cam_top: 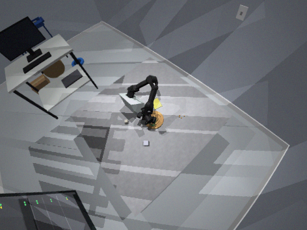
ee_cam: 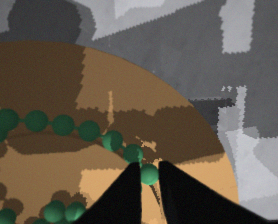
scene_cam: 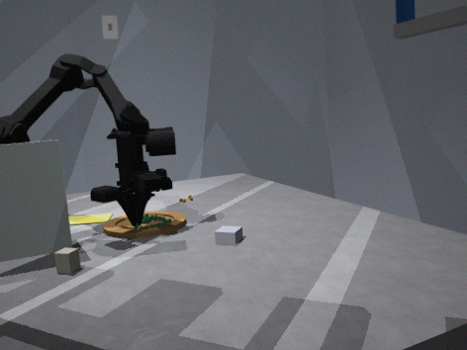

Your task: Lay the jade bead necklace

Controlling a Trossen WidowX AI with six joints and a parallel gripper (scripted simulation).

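Pinching one green bead between its narrowed fingertips, the hand [cam_top: 153, 122] [scene_cam: 137, 224] [ee_cam: 148, 170] is pointing down over the left part of the round bead board [cam_top: 160, 120] [scene_cam: 116, 230] [ee_cam: 130, 85], as the exterior view shows it. The jade bead necklace [cam_top: 153, 125] [scene_cam: 157, 219] [ee_cam: 63, 125] is curving away from that bead across the wooden face, its other beads lying within the rim; how much is sitting in the groove, I cannot tell. Around the board, a yellow sheet [cam_top: 157, 104] [scene_cam: 91, 218] is lying at its far left, and small orange bits [cam_top: 179, 115] [scene_cam: 190, 198] are resting beyond it on the far right. A whitish block [cam_top: 146, 143] [scene_cam: 229, 235] is sitting to the near right, and a beige cube [cam_top: 126, 121] [scene_cam: 67, 261] is standing near left, both on the grey tabletop [cam_top: 130, 153] [scene_cam: 198, 283]. Farther out, the top view is showing a black monitor [cam_top: 21, 38] on a white desk [cam_top: 58, 46].
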